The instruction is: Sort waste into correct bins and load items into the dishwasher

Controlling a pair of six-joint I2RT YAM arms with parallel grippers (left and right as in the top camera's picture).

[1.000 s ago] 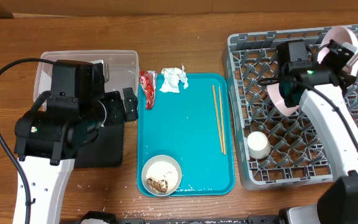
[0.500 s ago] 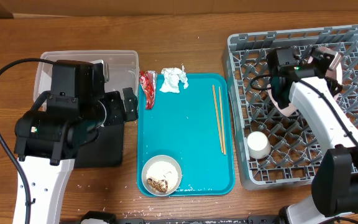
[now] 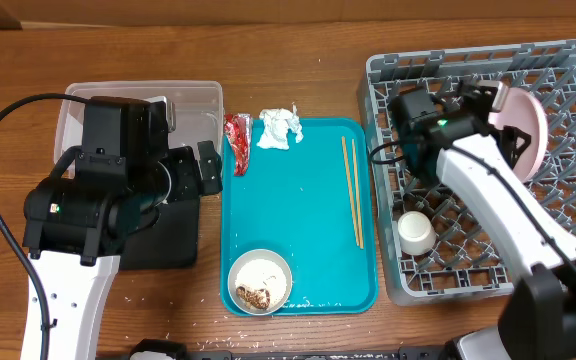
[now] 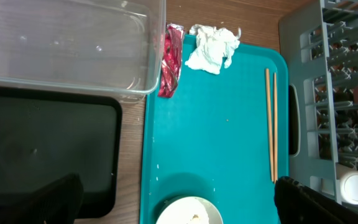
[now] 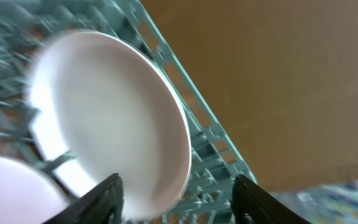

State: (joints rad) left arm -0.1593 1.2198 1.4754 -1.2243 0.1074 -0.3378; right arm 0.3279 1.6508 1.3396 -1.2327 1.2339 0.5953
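The right end effector (image 5: 178, 190) is hanging over the large square grey plastic dish rack (image 3: 383, 68) by the right edge of the worktop, with its fingers spread and grasping nothing. The large round pale-pink plate (image 3: 524, 132) is leaning among the pegs just ahead of it, toward the far right corner. The thin wooden chopsticks (image 3: 352, 190) are lying on the teal serving tray (image 3: 298, 220), just beside the rack's left wall, their long axis running from far edge to near edge. They are lying left of this end effector, so the right arm seems the nearer one. The left end effector (image 4: 179, 204), also spread and empty, is hovering by the left edge.
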